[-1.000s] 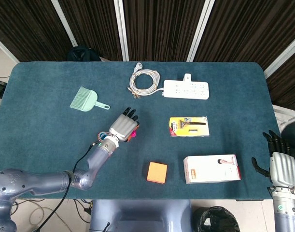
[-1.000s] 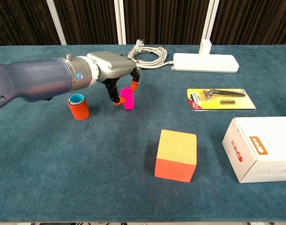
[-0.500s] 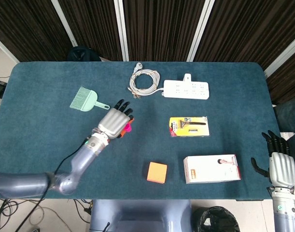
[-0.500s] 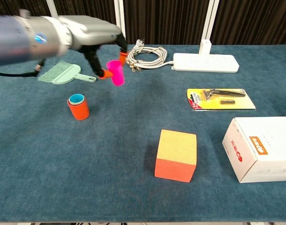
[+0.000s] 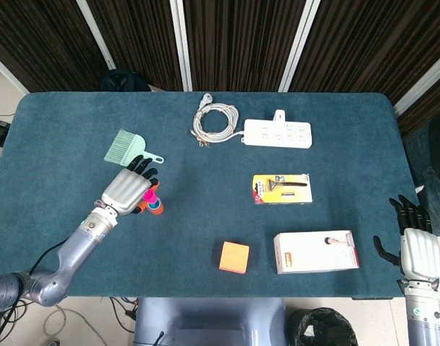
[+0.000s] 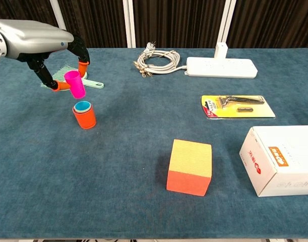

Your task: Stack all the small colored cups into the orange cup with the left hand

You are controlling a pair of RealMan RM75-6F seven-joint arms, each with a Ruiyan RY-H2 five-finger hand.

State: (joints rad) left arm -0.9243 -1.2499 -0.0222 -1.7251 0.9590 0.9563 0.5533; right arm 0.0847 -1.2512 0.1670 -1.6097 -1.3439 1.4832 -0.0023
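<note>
My left hand (image 6: 40, 43) (image 5: 127, 191) pinches a small magenta cup (image 6: 74, 83) (image 5: 150, 193) in the air, just above the orange cup. The orange cup (image 6: 84, 115) (image 5: 156, 207) stands upright on the teal table left of centre, with a blue cup (image 6: 82, 106) nested inside it. The magenta cup hangs tilted, a short gap over the blue rim. My right hand (image 5: 419, 246) is held in the air at the table's right front corner, fingers spread and holding nothing; the chest view does not show it.
A mint brush (image 6: 68, 80) (image 5: 129, 149) lies behind the left hand. A cable coil (image 6: 156, 60), a white power strip (image 6: 222, 66), a razor pack (image 6: 237, 106), a white box (image 6: 280, 159) and an orange block (image 6: 190, 166) lie to the right.
The left hand lifted the magenta cup off the table near the centre and carried it left, ending over the orange cup. The right hand stayed put.
</note>
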